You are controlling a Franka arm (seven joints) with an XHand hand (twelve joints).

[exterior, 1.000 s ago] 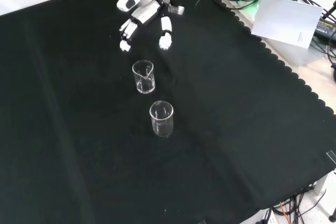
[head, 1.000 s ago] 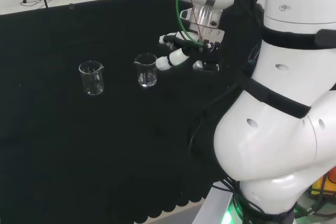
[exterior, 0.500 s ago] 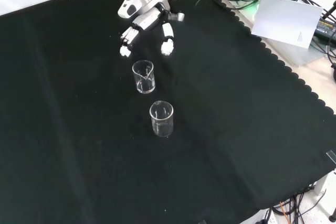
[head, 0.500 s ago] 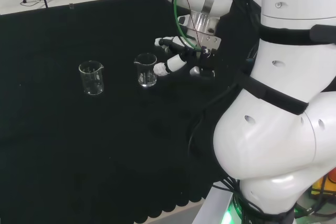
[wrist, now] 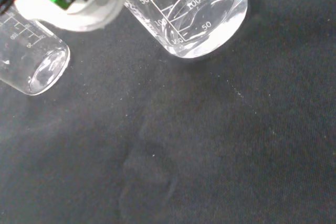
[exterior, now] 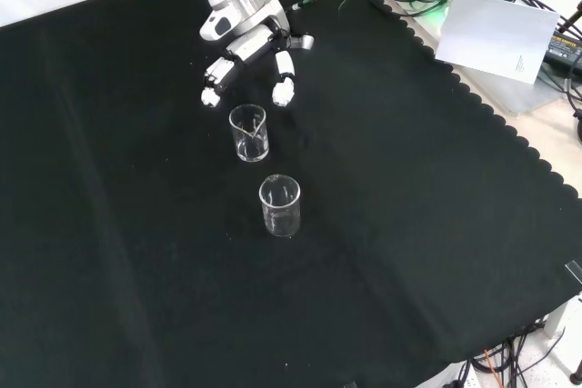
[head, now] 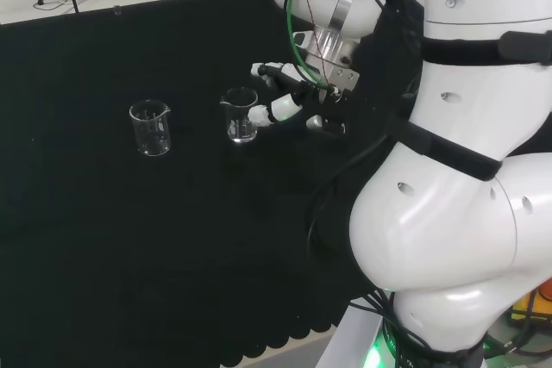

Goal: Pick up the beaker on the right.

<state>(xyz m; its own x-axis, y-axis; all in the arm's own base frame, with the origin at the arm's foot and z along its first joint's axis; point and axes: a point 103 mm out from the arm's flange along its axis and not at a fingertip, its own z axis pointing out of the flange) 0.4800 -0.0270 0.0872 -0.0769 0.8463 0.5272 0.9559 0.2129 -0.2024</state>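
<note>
The robot hand (exterior: 247, 46) hangs spread wide just beside the right beaker (head: 241, 115), light, slippery, breakable glass best grasped around its mid-wall, below the spout.

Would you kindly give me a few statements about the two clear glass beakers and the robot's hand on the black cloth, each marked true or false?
1. Two clear glass beakers stand upright on the black cloth. True.
2. The black and white hand is curled round the nearer beaker. False: its fingers are spread open just short of that beaker, holding nothing.
3. In the head view, the hand is beside the right-hand beaker. True.
4. The other beaker lies on its side. False: it stands upright.
5. Both beakers are full of dark liquid. False: they look clear and empty.
</note>
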